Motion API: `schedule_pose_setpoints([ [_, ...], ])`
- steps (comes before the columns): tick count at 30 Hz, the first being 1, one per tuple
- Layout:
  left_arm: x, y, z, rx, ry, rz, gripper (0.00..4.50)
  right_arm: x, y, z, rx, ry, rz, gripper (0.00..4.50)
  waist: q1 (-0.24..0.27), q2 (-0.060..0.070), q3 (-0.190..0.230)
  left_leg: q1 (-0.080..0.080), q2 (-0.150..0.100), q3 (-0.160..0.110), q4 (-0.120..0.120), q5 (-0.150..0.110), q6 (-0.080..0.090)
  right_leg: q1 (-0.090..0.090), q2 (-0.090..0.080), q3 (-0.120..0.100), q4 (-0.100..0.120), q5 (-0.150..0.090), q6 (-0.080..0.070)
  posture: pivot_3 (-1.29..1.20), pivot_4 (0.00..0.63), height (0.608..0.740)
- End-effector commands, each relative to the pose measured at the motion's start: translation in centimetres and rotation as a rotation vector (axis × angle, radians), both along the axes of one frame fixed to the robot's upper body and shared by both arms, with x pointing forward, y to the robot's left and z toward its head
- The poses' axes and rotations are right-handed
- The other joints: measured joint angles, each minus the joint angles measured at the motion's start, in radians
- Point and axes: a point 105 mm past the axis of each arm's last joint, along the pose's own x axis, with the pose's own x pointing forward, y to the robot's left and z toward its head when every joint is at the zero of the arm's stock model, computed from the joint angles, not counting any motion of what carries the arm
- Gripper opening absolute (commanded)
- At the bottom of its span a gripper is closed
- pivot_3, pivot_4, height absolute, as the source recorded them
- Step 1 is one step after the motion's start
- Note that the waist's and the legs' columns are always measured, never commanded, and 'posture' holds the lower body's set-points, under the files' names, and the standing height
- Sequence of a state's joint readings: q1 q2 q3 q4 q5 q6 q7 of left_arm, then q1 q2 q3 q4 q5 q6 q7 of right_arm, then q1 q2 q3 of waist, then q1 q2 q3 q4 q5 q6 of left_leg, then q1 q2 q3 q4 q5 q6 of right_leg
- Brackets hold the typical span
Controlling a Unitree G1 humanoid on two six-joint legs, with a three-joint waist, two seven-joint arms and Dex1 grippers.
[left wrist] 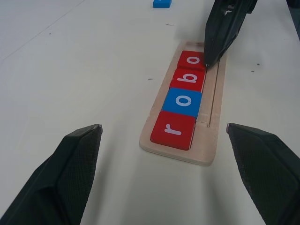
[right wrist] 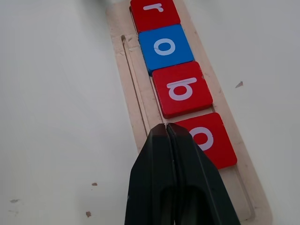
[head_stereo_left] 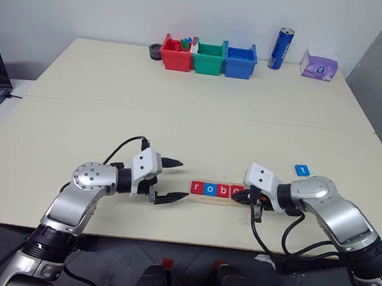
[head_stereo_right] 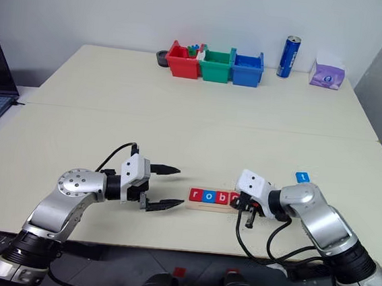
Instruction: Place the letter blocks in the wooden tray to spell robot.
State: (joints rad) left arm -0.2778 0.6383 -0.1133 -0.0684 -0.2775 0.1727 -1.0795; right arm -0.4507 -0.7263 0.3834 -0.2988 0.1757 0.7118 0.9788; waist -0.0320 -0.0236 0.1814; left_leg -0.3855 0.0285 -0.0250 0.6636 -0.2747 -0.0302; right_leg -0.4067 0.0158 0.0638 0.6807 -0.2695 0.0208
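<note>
Four letters in — one left to go.
My right claw (right wrist: 167, 136) is clenched, empty, nudging the second o (right wrist: 209, 139) in the wooden tray (left wrist: 212, 136); my left claw (head_stereo_left: 171, 180) gapes empty — blue t (head_stereo_left: 301, 170) waits nearby.

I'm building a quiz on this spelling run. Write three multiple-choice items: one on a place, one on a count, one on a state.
1. Where is the blue t block?
A. in the wooden tray
B. on the table beside the right arm
C. in the red bin

2. How many letter blocks lie in the wooden tray?
A. two
B. four
C. five

3. How is the right pincer?
A. shut
B. wide open
C. holding a can

Key: 1 B, it lies apart on the table; 2 B, r, o, b, o; 3 A, fingers pressed together.
</note>
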Motion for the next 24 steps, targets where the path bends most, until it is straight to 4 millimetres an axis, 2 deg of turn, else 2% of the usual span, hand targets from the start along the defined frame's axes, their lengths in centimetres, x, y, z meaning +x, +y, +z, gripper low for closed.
schedule_pose_setpoints([
  [1,0.0,-0.3,1.0,-0.010,-0.041,-0.011,4.50,0.3,0.6,1.4,0.031,-0.050,0.016,0.05,0.000,0.000,0.000,0.000,0.000,0.000,0.000,0.000,0.000,0.000,0.000,0.000,0.000,0.000,0.000,0.00,0.150,0.740],
  [6,-0.1,-0.2,1.0,-0.011,-0.040,-0.008,4.50,-0.6,0.7,2.2,0.070,-0.005,0.033,0.05,0.000,0.000,0.000,0.000,0.000,0.000,0.000,0.000,0.000,0.000,0.000,0.000,0.000,0.000,-0.001,0.00,0.150,0.740],
  [9,-0.1,-0.1,1.0,-0.013,-0.039,-0.005,4.50,-0.4,-0.2,2.8,0.051,-0.025,0.016,0.05,0.000,0.000,0.000,0.000,0.000,-0.001,0.000,0.000,0.000,0.000,0.000,0.000,0.000,0.000,-0.001,0.00,0.150,0.740],
  [11,-0.1,0.0,0.9,-0.012,-0.039,-0.002,4.50,0.1,-1.5,2.8,-0.007,-0.063,-0.004,0.05,0.000,0.000,0.000,0.000,0.000,0.000,0.000,0.000,0.000,0.000,0.000,0.000,0.000,0.000,0.000,0.00,0.150,0.740],
  [16,0.2,0.3,1.0,-0.008,-0.043,0.009,4.50,0.4,-3.2,2.0,-0.097,-0.082,0.000,0.05,0.000,0.000,0.000,0.000,0.000,0.000,0.000,0.000,0.000,0.000,0.000,0.000,0.000,0.000,0.000,0.00,0.150,0.740],
  [24,0.4,0.5,1.2,-0.003,-0.051,0.014,4.50,1.3,-3.0,0.9,-0.135,-0.104,0.021,0.05,0.000,0.000,0.000,0.000,0.000,0.001,0.000,0.000,0.000,0.000,0.000,0.001,0.000,0.000,0.000,0.00,0.150,0.740],
])
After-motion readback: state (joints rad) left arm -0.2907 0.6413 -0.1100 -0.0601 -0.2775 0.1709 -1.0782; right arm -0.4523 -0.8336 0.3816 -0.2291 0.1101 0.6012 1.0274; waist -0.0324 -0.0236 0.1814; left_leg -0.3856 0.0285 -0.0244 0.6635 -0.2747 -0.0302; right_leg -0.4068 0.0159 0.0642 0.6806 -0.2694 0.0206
